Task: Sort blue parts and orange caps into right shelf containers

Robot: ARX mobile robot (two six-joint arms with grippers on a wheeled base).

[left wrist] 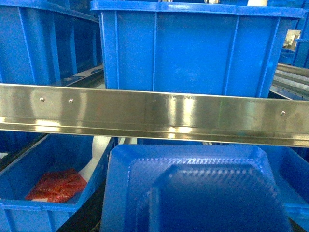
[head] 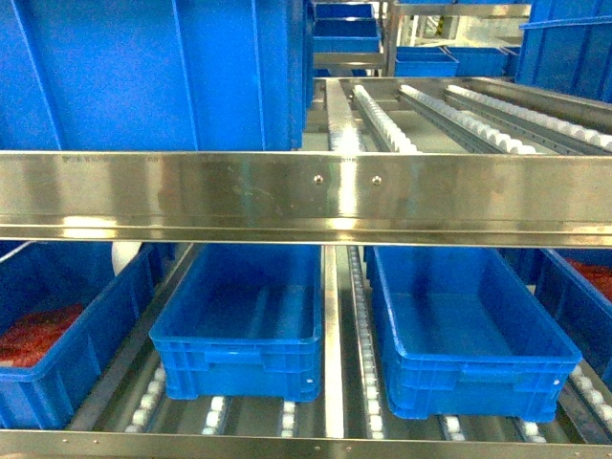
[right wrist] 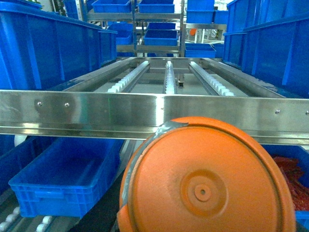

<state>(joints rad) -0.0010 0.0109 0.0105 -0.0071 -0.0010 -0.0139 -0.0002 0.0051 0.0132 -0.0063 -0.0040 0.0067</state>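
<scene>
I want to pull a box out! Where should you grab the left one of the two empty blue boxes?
Probably grip the left empty container by its thick front rim, coming from the front: the steel rail blocks the top, and the red-filled bin and the other empty container flank it.

The shelf (head: 306, 196) is polished stainless steel, glossy and mirror-bright across its front rail; its rollers (head: 382, 120) are smooth white plastic; the containers (head: 244, 320) are glossy blue plastic, ribbed outside; near the right wrist, an orange cap (right wrist: 207, 181) looks smooth, faintly matt plastic.
</scene>
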